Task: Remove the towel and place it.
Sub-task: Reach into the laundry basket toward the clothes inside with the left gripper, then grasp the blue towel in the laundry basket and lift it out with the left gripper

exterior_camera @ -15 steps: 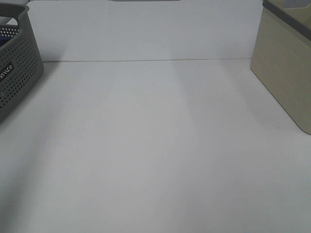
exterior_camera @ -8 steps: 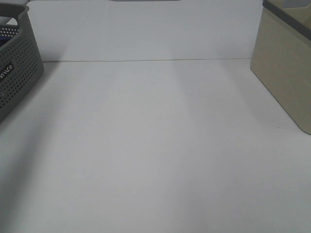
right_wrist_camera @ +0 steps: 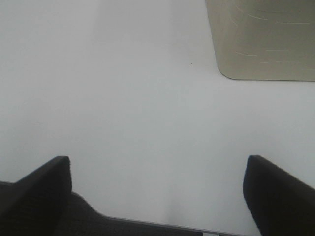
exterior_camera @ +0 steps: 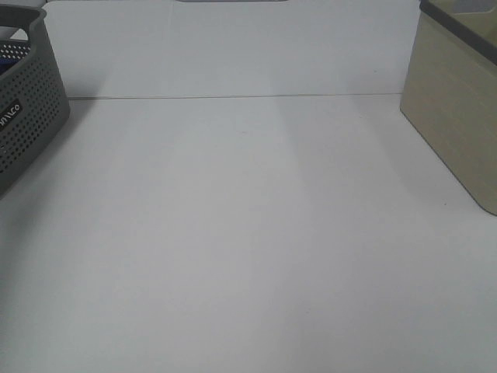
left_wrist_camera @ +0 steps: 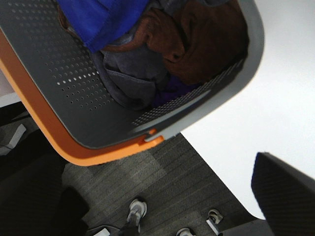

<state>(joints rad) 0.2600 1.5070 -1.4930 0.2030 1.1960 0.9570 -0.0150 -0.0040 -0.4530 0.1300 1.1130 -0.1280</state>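
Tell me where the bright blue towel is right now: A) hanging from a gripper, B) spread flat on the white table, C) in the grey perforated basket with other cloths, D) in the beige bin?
C: the left wrist view shows the blue towel lying inside the grey basket, bunched with a brown cloth and a grey cloth.

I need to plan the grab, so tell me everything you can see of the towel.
The towel is a deep blue, soft-looking cloth, bunched rather than folded, lying in the grey perforated basket. It sits on top of a brown cloth and a grey cloth and seems to rest against the basket's wall. Only part of it shows; the rest runs out of the left wrist view. No tag is visible.
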